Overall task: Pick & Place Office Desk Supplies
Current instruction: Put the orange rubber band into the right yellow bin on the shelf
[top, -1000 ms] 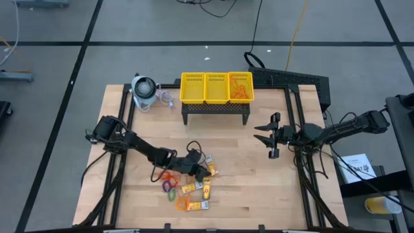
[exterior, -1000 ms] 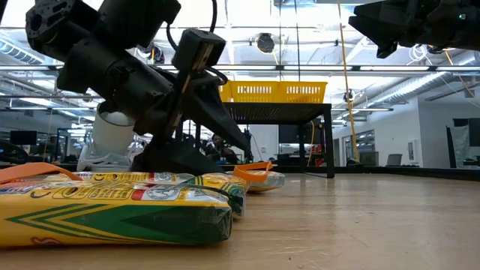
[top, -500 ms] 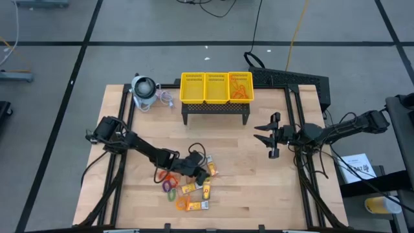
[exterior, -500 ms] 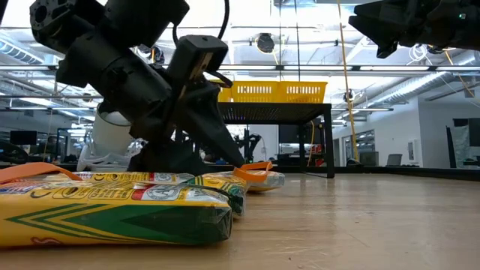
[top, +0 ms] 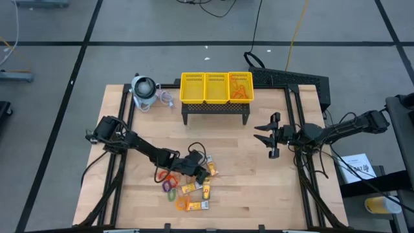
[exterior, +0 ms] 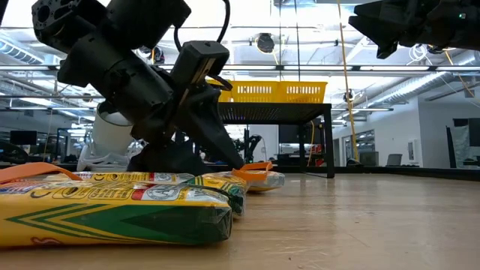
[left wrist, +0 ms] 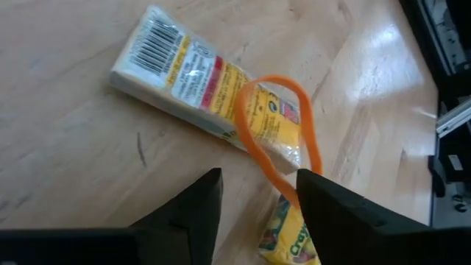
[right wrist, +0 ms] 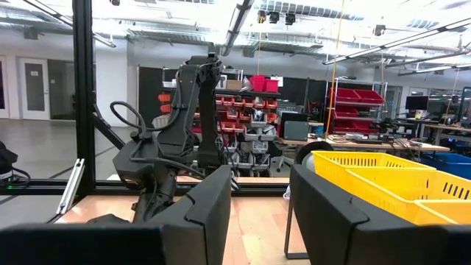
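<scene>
Left gripper [left wrist: 254,210]: I saw its 2 fingers spread, low over the supplies near the table's front, straddling an orange rubber band [left wrist: 276,136] lying across a yellow packet [left wrist: 199,73]; nothing pinched.
Basket [top: 216,88]: stood at the table's back.
Right gripper [top: 267,137]: I saw it spread, empty, hovering right of the basket.

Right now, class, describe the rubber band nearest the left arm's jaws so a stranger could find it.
Start at the yellow basket on its dark stand, then drop toward the table's near edge to the supplies pile. There the left gripper straddles a thin orange rubber band draped over a barcoded packet, unlike the small coloured rings nearby.
</scene>
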You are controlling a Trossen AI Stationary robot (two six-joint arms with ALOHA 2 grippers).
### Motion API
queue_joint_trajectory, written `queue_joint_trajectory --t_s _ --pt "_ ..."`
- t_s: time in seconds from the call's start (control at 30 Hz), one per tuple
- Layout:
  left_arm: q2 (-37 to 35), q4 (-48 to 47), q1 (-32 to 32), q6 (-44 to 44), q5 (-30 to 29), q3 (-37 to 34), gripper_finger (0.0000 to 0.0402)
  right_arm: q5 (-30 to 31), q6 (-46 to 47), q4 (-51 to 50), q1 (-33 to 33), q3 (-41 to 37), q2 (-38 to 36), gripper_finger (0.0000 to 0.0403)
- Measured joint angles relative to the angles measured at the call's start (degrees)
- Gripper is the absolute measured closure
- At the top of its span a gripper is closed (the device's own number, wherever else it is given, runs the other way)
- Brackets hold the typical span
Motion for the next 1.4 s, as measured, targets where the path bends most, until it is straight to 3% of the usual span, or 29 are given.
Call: queue_joint_trajectory --t_s 0.23,0.4,0.67,0.97,1.4 --pt "0.0 1.8 0.0 0.9 -0.1 0.0 0.0280 0.0 0.0 0.0 0.0 0.0 0.0 0.0273" --pt "0.0 2.4 -0.5 2.1 -0.1 0.9 0.0301 0.0 0.0 0.0 0.0 0.0 0.0 0.0273" --pt "0.2 1.6 -0.5 3.4 -0.2 1.4 0.0303 0.0 0.0 0.0 0.0 0.0 0.0 0.0273" --pt "5.7 6.9 -0.5 3.2 -0.9 3.1 0.0303 0.0 0.0 0.1 0.0 0.0 0.2 0.0273" --pt "5.9 9.2 1.1 17.1 2.8 3.3 0.0302 0.0 0.0 0.0 0.0 0.0 0.4 0.0273"
